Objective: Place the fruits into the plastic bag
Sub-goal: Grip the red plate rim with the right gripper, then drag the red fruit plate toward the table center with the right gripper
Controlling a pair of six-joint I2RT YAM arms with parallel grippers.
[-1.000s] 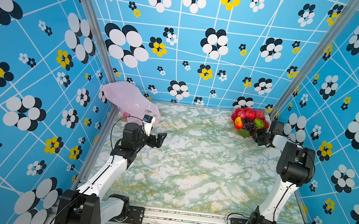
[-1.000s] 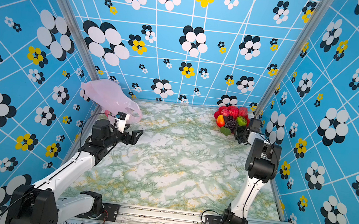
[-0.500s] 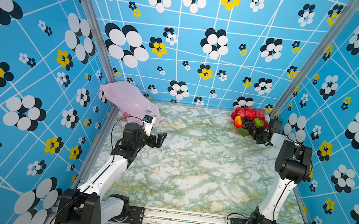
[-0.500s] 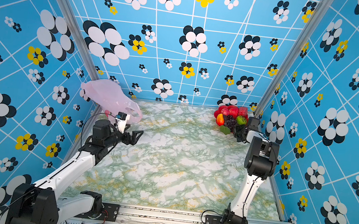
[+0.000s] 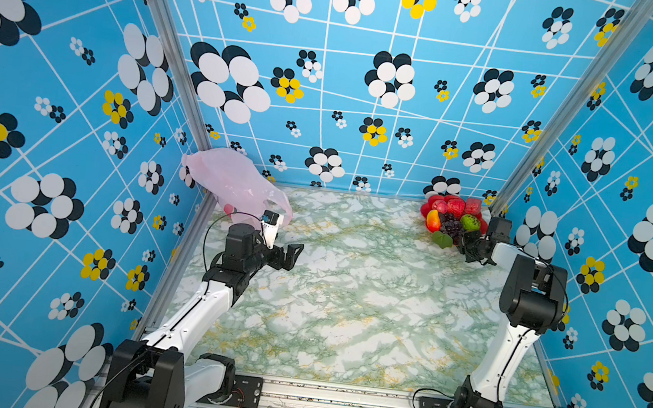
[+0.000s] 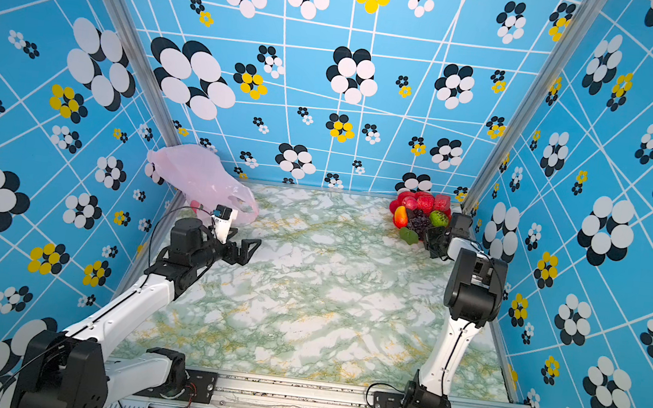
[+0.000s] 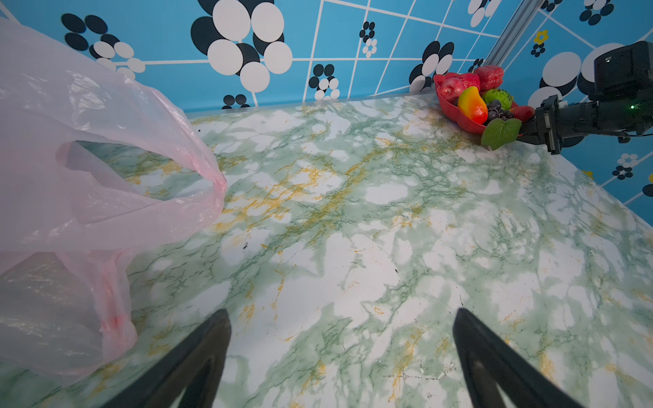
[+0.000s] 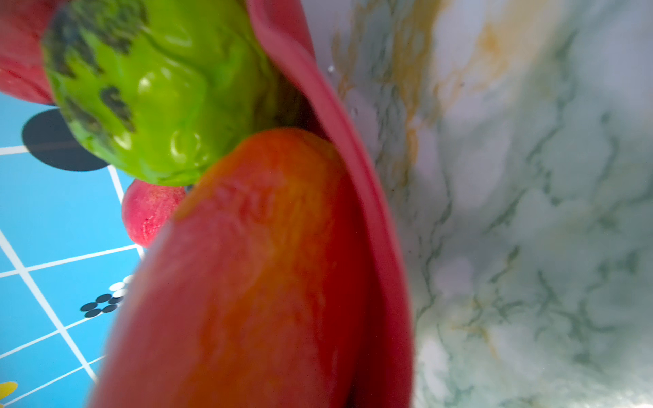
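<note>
Bright blue walls [image 5: 350, 90] closed in on three sides, all white grid lines and black, white and yellow flower prints, with bare aluminium posts [image 5: 169, 49] up both back corners. Below lay the desk [image 5: 347, 299], white marble pattern veined green and yellow, evenly lit. A metal rail [image 5: 336, 398] ran along its near edge.

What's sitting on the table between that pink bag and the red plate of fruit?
Nothing: only bare marbled tabletop separates the plastic bag from the plate of fruits, clearest in the left wrist view.
</note>
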